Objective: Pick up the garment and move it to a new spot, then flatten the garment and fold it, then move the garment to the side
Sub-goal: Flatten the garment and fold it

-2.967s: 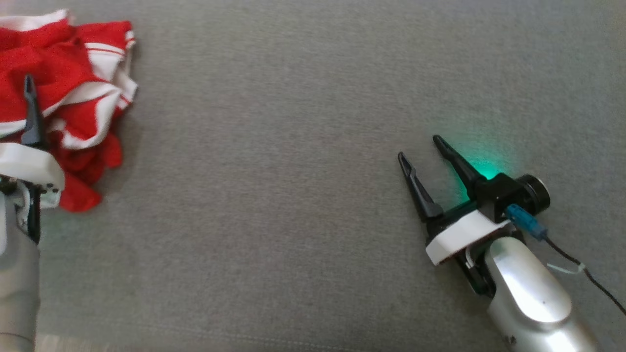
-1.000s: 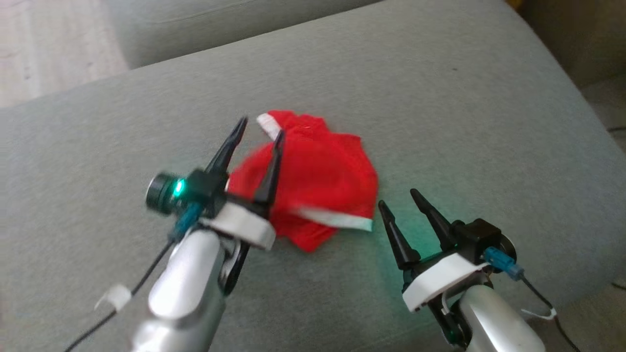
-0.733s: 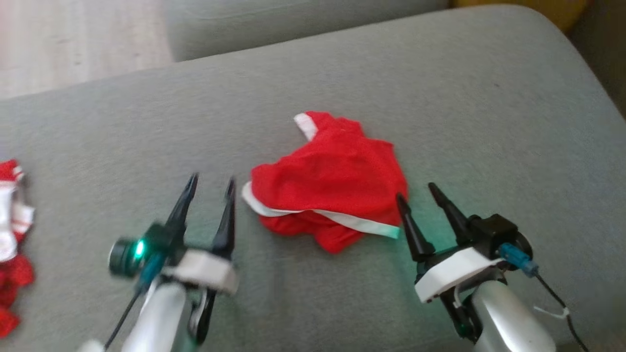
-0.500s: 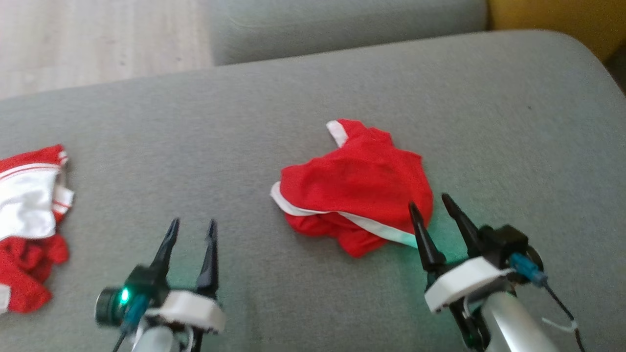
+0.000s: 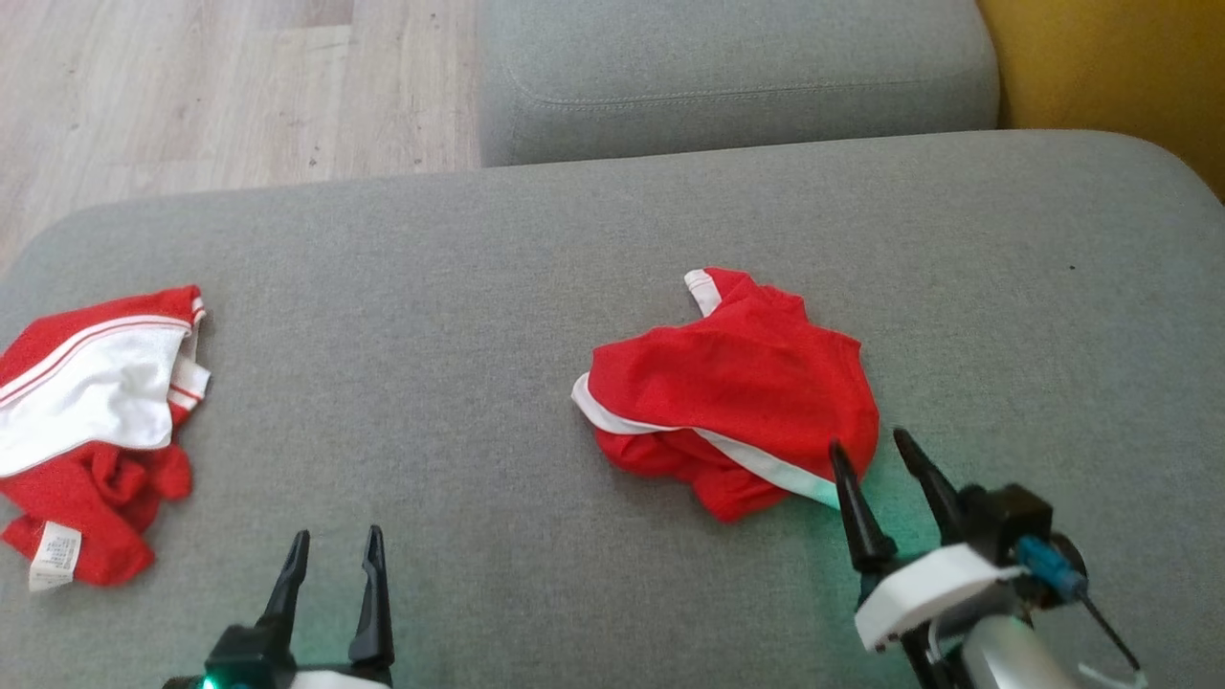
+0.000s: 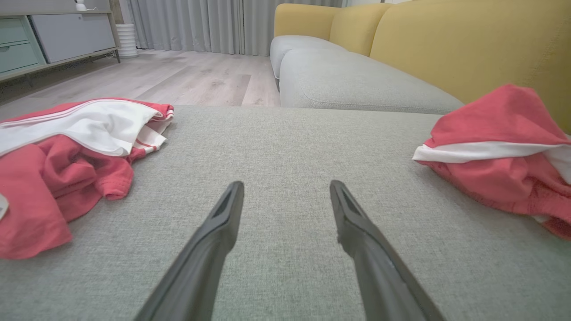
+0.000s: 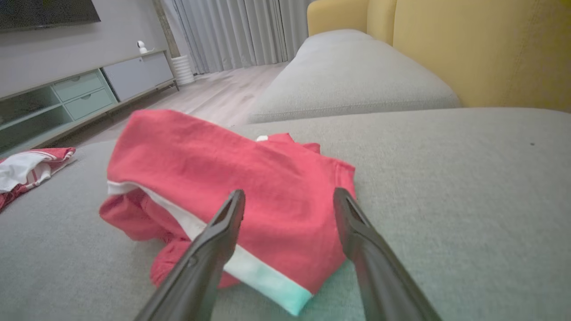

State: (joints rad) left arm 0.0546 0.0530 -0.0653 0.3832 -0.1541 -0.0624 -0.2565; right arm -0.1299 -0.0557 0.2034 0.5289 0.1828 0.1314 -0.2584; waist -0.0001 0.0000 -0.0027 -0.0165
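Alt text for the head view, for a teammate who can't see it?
A crumpled red garment lies on a grey sofa cushion, the open right gripper at its near right edge. The open left gripper is at lower left; a second red-and-white garment lies far left.

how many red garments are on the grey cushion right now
2. One red garment lies crumpled near the middle of the cushion, just ahead of the right gripper; a red-and-white garment is bunched at the cushion's left edge. More could sit beyond the frame.
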